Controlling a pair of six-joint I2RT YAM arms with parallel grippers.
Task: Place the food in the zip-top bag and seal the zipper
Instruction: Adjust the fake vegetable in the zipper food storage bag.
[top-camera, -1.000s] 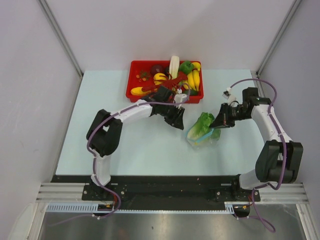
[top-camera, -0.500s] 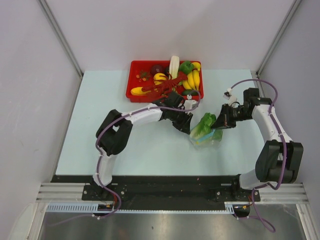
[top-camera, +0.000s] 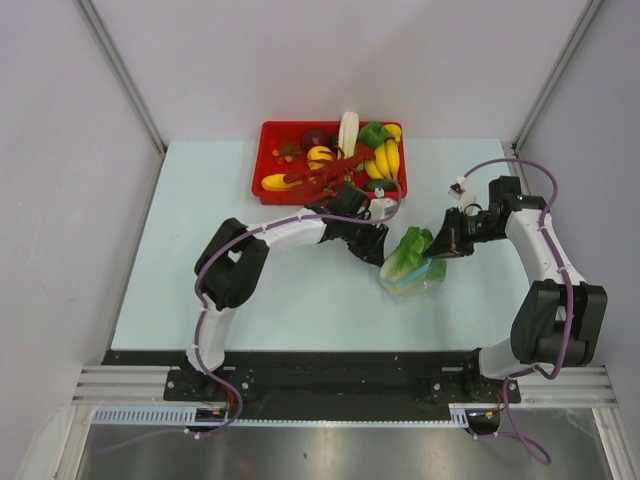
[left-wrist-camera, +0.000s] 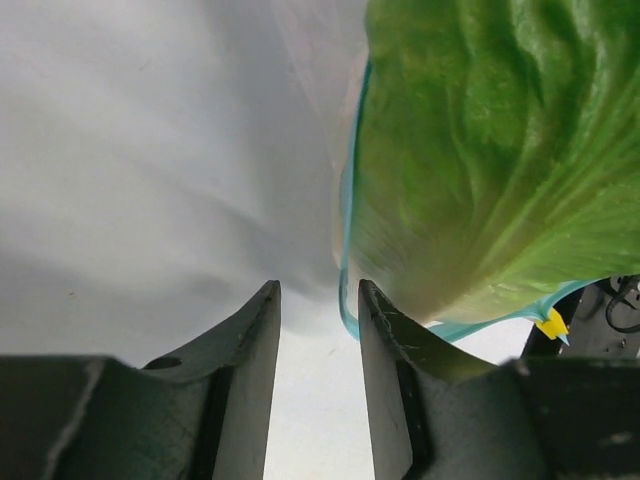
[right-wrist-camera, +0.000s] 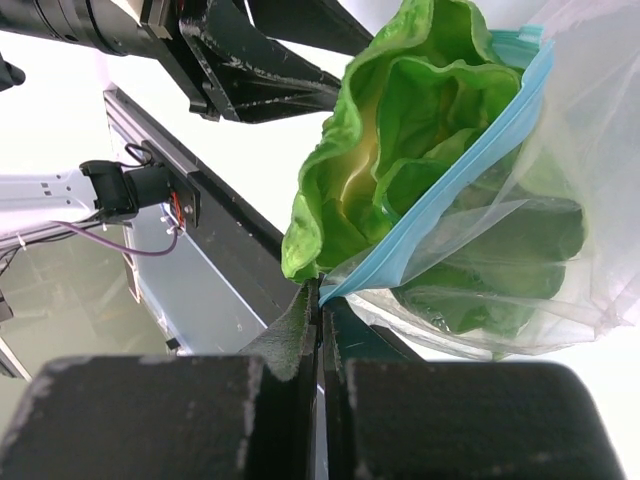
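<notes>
– Cabbage (top-camera: 405, 250): where does it sit against the red tray (top-camera: 258, 178)?
– Just in front of the tray's right end, on the side toward the arm bases, down on the table (top-camera: 250, 290). Part of the cabbage is inside the clear bag (top-camera: 425, 278). The ruffled green leaves stick out past the blue zipper (right-wrist-camera: 470, 150) at the mouth, so the mouth is not sealed.
– And the right gripper (right-wrist-camera: 320, 290)?
– It is clamped tight on the bag at one end of the zipper, and the blue strip runs out from between its fingers. It stands in front of the tray's right corner, on the far side of the cabbage from the other arm.
– What of the left gripper (left-wrist-camera: 315, 295)?
– Its jaws stand apart, with bare table and the blue zipper's edge showing between them, so it grips nothing. The curve of the zipper lies right at the tip of one finger (left-wrist-camera: 385, 330); whether the two touch cannot be told. This gripper is in front of the tray too, just beside the cabbage.
– Where is the other food?
– In the tray: bananas (top-camera: 386, 158), a dark purple piece (top-camera: 315, 138) and several more, heaped together.
</notes>
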